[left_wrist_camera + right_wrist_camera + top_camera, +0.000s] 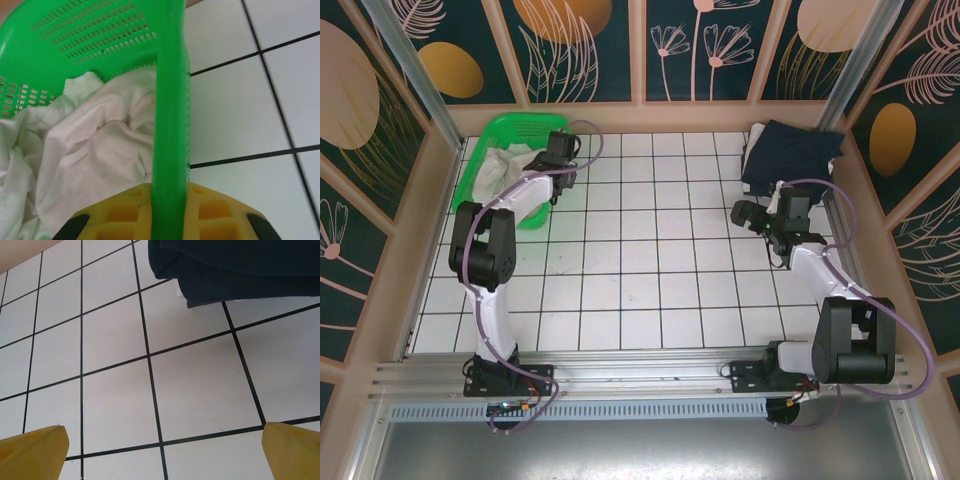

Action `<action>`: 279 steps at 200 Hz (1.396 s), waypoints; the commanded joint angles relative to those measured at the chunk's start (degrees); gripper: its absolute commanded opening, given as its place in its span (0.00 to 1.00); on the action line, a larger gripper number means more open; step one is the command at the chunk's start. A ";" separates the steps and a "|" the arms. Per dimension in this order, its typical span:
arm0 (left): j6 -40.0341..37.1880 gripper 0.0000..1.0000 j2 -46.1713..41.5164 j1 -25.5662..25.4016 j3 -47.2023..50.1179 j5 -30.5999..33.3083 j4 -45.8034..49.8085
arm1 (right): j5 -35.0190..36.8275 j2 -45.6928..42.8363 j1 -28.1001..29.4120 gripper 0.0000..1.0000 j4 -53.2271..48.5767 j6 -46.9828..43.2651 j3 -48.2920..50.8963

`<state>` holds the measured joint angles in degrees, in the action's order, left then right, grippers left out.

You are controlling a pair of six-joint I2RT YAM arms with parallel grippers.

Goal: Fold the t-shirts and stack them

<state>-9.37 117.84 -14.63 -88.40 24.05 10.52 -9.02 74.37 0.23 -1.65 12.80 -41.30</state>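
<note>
A crumpled off-white t-shirt lies inside a bright green mesh basket at the back left. My left gripper is shut on the basket's right rim, which runs straight up between its yellow pads. The white cloth bunches just left of that rim, inside the basket. A dark navy t-shirt lies folded on a stack at the back right corner. My right gripper hovers open over bare tiles just in front of it, and the navy t-shirt's edge lies ahead of its fingertips.
The white tiled table is walled by wooden rails and patterned panels on three sides. The basket sits against the left wall. Both arm bases stand on the metal rail at the near edge.
</note>
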 commanded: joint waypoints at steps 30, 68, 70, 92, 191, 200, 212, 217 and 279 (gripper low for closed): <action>1.08 0.00 5.55 4.58 -6.24 1.83 0.13 | 0.24 -0.55 -0.56 0.99 1.55 -0.12 0.67; 0.63 0.00 7.27 5.89 -7.22 2.88 -0.43 | -2.23 1.02 -0.66 0.99 0.73 0.03 -1.27; 0.61 0.00 7.26 5.92 -7.22 2.96 -0.44 | -2.30 1.10 -0.62 0.99 0.56 0.08 -1.36; 0.46 0.17 6.54 6.72 -6.55 1.85 -1.36 | -1.17 0.64 -0.66 0.99 -0.63 0.00 -1.17; 13.74 0.95 -4.32 6.81 -6.11 -6.21 1.70 | -0.81 -4.93 -0.58 0.99 -2.59 -1.17 -0.66; 15.10 0.95 -4.22 6.99 -6.79 -3.36 2.46 | -1.18 -5.16 -0.54 0.99 -2.37 -1.28 -0.38; 18.10 0.98 -3.25 7.31 -8.86 3.44 5.88 | -1.09 -5.54 -0.52 0.99 -2.10 -1.28 0.16; 19.77 0.99 -2.84 7.50 -9.74 6.57 7.58 | -0.96 -5.62 -0.49 0.99 -2.17 -1.32 0.33; 29.21 0.98 3.91 16.35 -12.12 -1.21 10.93 | -0.81 -8.80 -0.58 0.99 -1.71 -2.07 2.46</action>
<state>16.73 116.03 -0.38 -96.95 25.50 17.15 -9.98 68.53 0.03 -4.05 11.92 -40.53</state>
